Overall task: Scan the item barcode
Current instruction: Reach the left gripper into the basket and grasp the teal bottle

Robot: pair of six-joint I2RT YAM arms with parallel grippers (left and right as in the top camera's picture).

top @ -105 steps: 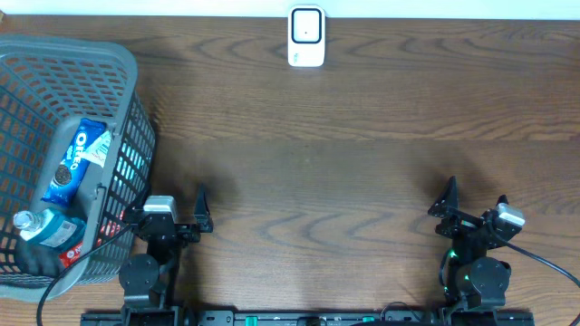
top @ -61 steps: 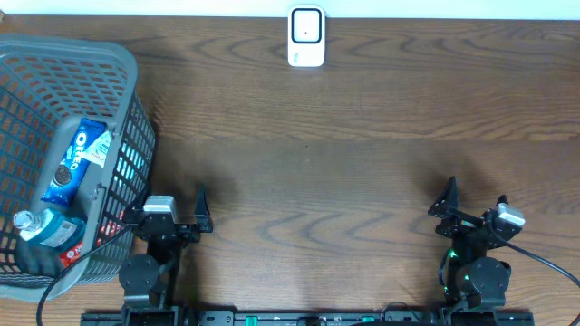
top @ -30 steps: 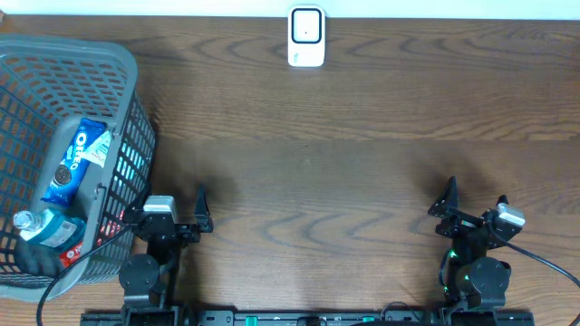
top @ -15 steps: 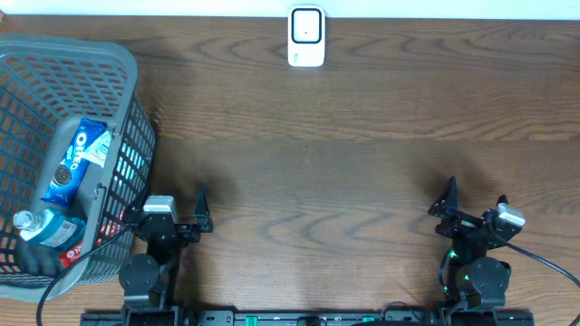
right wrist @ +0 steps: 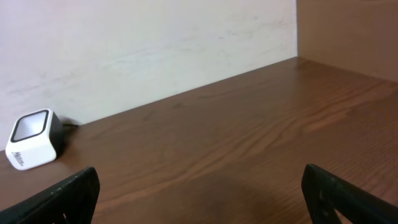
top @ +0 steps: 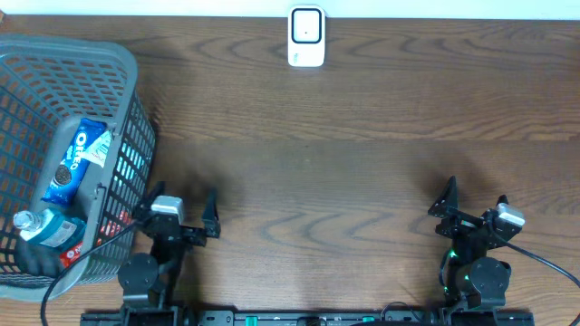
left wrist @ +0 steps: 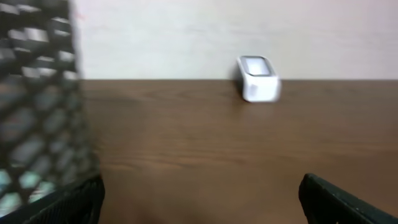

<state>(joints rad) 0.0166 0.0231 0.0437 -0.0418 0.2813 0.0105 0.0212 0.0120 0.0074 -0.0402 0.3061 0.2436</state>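
A white barcode scanner (top: 306, 36) stands at the table's far edge, centre; it also shows in the left wrist view (left wrist: 258, 78) and the right wrist view (right wrist: 34, 148). A blue Oreo pack (top: 80, 161) and a water bottle (top: 43, 226) lie in the grey basket (top: 68, 50) at the left. My left gripper (top: 178, 203) sits open at the near edge, right beside the basket, with nothing between its fingers (left wrist: 68, 202). My right gripper (top: 475, 199) is open and empty near the front right, its fingers (right wrist: 348, 196) over bare wood.
The basket wall (left wrist: 37, 93) fills the left side of the left wrist view, close to that gripper. A red packet (top: 74, 255) lies low in the basket. A pale wall runs behind the table's far edge (right wrist: 186, 93).
My left gripper has shifted slightly right and turned, and its wrist view is blurred with motion. The right arm, scanner and basket contents have not moved.
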